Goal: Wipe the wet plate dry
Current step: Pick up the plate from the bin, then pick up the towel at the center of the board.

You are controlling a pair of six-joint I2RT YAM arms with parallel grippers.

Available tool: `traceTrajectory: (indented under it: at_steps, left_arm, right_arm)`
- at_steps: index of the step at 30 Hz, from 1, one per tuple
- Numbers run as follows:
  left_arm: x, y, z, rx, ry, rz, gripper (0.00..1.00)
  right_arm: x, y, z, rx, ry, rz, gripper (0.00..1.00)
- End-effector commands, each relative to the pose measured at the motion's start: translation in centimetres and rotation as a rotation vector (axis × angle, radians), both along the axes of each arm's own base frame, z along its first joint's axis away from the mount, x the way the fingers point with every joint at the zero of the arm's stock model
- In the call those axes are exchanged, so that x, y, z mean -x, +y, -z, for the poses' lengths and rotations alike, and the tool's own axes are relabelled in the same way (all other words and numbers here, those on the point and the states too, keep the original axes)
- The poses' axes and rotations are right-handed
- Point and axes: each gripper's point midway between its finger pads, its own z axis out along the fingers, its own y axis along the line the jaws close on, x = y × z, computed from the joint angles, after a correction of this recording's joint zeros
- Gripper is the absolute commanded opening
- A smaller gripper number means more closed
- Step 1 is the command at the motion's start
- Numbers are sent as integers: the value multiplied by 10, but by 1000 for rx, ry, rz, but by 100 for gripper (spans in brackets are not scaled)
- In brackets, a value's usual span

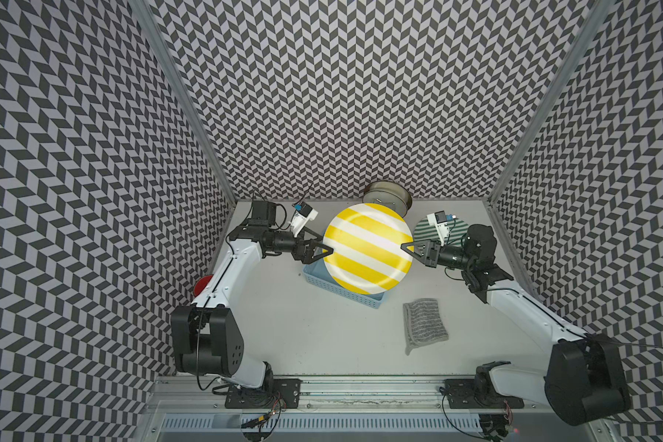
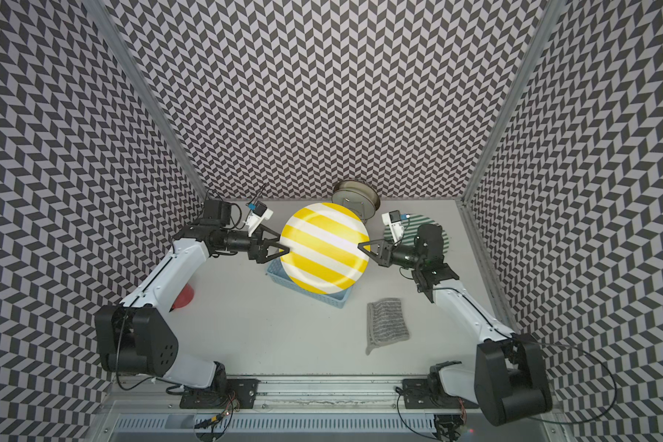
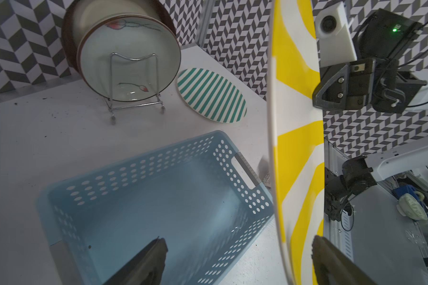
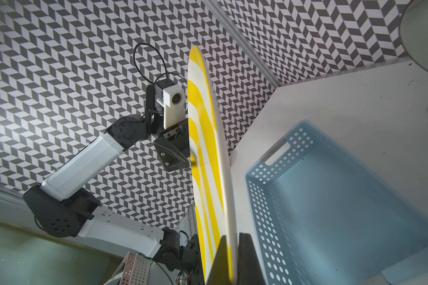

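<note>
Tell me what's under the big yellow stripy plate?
A light blue perforated basket sits below the yellow-striped plate. In both top views the plate covers most of it; the wrist views show nothing lying in it.

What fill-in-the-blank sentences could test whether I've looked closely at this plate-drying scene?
The right arm's jaws are shut on the rim of a raised plate striped white and ___.
Directly beneath that plate stands a perforated ___ basket.
The grey striped cloth lies on the ___, touched by neither arm.
The left arm's jaws stand ___ around the plate's opposite edge.
Missing words: yellow; blue; table; open.
</note>
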Motion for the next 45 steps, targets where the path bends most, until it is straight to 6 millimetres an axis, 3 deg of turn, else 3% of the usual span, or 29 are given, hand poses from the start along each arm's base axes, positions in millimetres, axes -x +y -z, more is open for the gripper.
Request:
traceTrajectory:
  at_steps: [1,5,10,16,18,21,24,28,30,32,37,45]
  left_arm:
    - [20,-11,-19,76,-25,98,91]
    - [29,-16,-24,98,-34,130,86]
    - [35,-20,-27,115,-37,149,71]
    - [37,-20,-30,125,-40,155,43]
    - [36,-21,-30,126,-37,156,30]
    - [34,-21,-28,122,-28,149,4]
    - [31,-21,-26,118,-22,135,0]
    - [29,-20,-29,127,-23,121,0]
    - [27,-20,-34,134,-35,112,0]
    - [25,-18,-39,141,-52,95,0]
    - [19,-12,-53,154,-100,57,0]
    - [7,-7,-62,168,-124,27,0]
  right_arm:
    - [13,8,-32,-40,-144,-62,0]
    - [12,11,-29,-39,-143,-69,0]
    - [11,14,-30,-40,-150,-72,0]
    - [8,14,-29,-36,-151,-64,0]
    - [6,14,-28,-31,-149,-54,0]
    - [0,13,-25,-11,-140,-22,0]
    - [-5,10,-22,16,-128,17,1]
    - [-21,-2,-11,88,-97,153,34]
    - [-29,-16,2,154,-50,267,48]
    - [-33,-29,13,216,-17,358,54]
    - [-19,-55,65,472,115,592,60]
    - [64,-70,168,715,366,721,68]
